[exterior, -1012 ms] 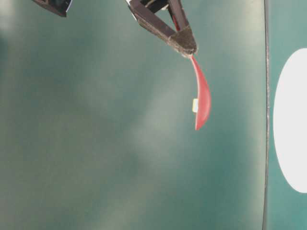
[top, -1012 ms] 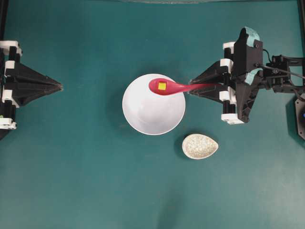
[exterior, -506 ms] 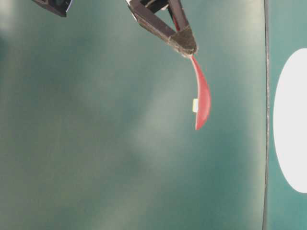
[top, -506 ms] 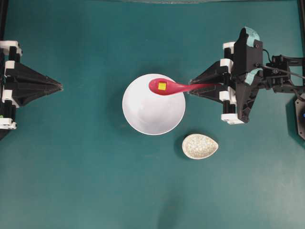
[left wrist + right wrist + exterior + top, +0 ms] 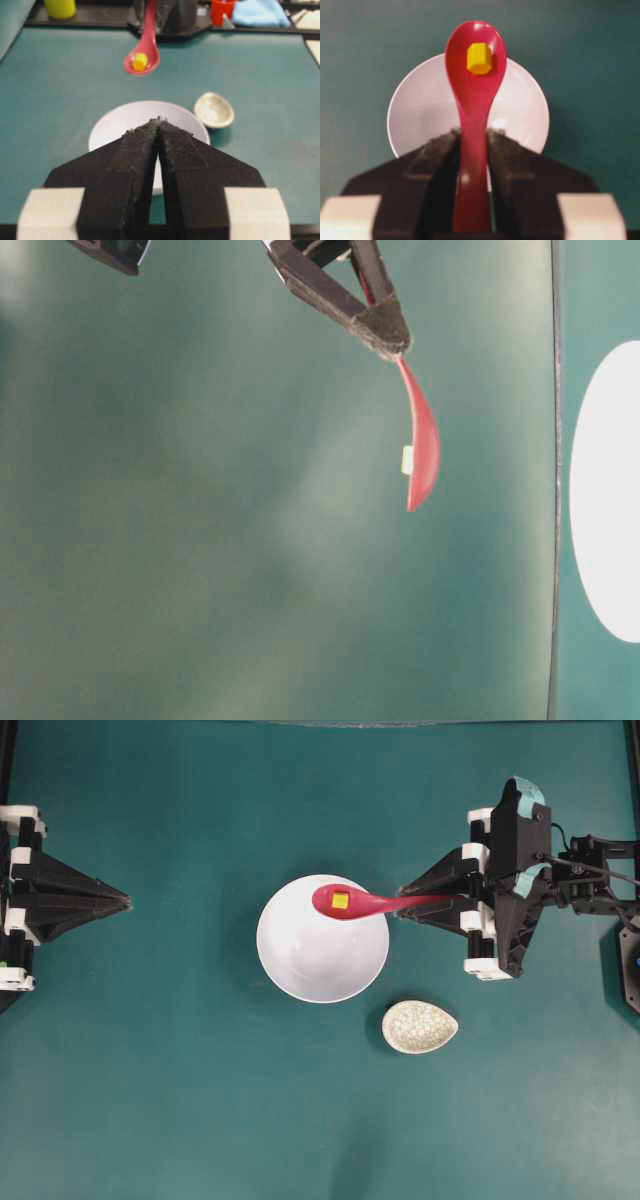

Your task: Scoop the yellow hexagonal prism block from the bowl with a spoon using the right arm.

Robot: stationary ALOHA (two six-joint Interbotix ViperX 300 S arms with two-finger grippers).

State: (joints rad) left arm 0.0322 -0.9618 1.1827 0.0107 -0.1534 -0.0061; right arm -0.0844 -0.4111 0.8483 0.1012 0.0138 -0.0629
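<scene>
Right tool (image 5: 405,906) pinches the handle of the pink-red spoon (image 5: 350,902), both pads pressed against its sides as the right wrist view shows; scoop level, facing up. Comparing with the frames of the last second: nothing has shifted. Spoon, block and both arms sit at the same spots in the overhead and table-level views, so the arm is holding station, not travelling. The yellow hexagonal prism block (image 5: 340,900) lies in the scoop near its middle, clear of the white bowl (image 5: 322,955). In the overhead view the scoop hangs over the bowl's rim at about 12 to 1 o'clock; the left wrist view shows it well above the bowl, with open air between scoop and rim. Bowl interior looks bare, no other block seen. Judgement: the scoop itself is done, block lifted out; the stillness reads as a hold at the end of the lift, and what is left, if anything, is keeping the spoon level so the loose block does not slide off. Left tool (image 5: 122,901) is parked at 9 o'clock of the bowl, well apart, pads pressed together, holding nothing. Small speckled teardrop dish (image 5: 419,1026) sits on the counter (image 5: 180,1100) at about 4 o'clock of the bowl, just beside it, untouched.
</scene>
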